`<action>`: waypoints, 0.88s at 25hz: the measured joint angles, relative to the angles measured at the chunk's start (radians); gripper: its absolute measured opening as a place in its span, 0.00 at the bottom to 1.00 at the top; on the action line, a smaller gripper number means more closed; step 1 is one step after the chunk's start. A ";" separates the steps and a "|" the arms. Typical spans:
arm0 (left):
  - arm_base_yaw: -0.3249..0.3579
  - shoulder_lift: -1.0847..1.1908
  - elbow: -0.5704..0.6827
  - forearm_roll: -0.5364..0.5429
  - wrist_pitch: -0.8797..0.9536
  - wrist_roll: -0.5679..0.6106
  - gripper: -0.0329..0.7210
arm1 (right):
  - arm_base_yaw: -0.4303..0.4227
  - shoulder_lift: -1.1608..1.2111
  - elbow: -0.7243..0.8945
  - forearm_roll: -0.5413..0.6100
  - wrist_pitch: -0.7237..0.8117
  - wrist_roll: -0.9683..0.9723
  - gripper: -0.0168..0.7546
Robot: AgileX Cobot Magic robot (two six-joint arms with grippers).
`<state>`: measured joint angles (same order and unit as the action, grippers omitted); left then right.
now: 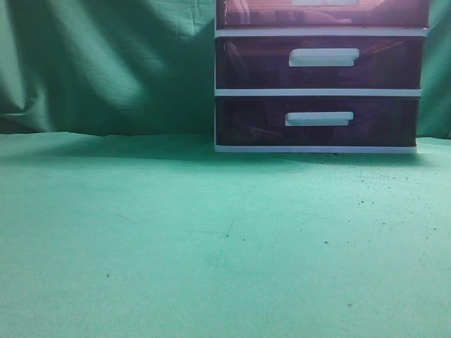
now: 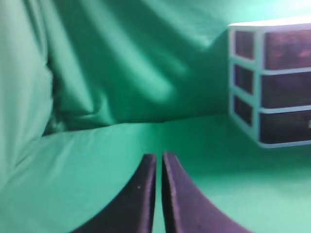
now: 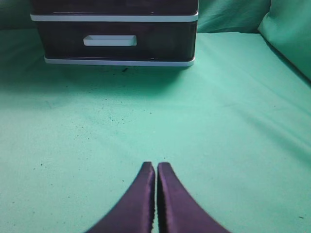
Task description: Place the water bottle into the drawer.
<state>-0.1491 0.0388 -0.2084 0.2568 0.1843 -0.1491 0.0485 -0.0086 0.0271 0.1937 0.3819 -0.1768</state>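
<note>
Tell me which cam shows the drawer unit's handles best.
Exterior view: the drawer unit faces it, two white handles clear. Right wrist view shows only the bottom handle; left wrist view shows its side, handles cut off.

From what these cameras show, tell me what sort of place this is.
Probably a staged robot test setup, not a lived-in room: green cloth covers the table and hangs as a backdrop, and a lone three-drawer plastic cabinet stands on it.

The left gripper (image 2: 159,167) is seen low in the frame, its two dark fingers (image 2: 141,199) pressed nearly together above the green cloth (image 2: 97,160). A three-drawer cabinet (image 2: 272,82) with dark fronts and a pale frame is set at the right, well apart from the gripper. Draped green fabric (image 2: 121,63) is hung behind.
</note>
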 joint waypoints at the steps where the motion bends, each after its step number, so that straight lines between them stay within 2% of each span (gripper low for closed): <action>1: 0.038 -0.015 0.029 -0.024 -0.012 0.005 0.04 | 0.000 0.000 0.000 0.000 0.000 0.000 0.02; 4: 0.130 -0.048 0.121 -0.073 -0.064 0.009 0.04 | 0.000 0.000 0.000 0.000 0.000 0.000 0.02; 6: 0.150 -0.048 0.163 -0.083 -0.090 0.009 0.04 | 0.000 0.000 0.000 0.000 0.000 0.000 0.02; 10: 0.153 -0.048 0.231 -0.110 -0.102 0.009 0.04 | 0.000 0.000 0.000 0.000 0.000 0.000 0.02; 15: 0.153 -0.048 0.231 -0.122 0.028 0.022 0.04 | 0.000 0.000 0.000 0.000 0.000 0.000 0.02; 20: 0.153 -0.048 0.231 -0.192 0.137 0.093 0.04 | 0.000 0.000 0.000 0.000 0.000 0.000 0.02; 22: 0.153 -0.048 0.231 -0.250 0.162 0.174 0.04 | 0.000 0.000 0.000 0.000 0.000 0.000 0.02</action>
<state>0.0040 -0.0096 0.0225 0.0065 0.3459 0.0244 0.0485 -0.0086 0.0271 0.1937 0.3819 -0.1768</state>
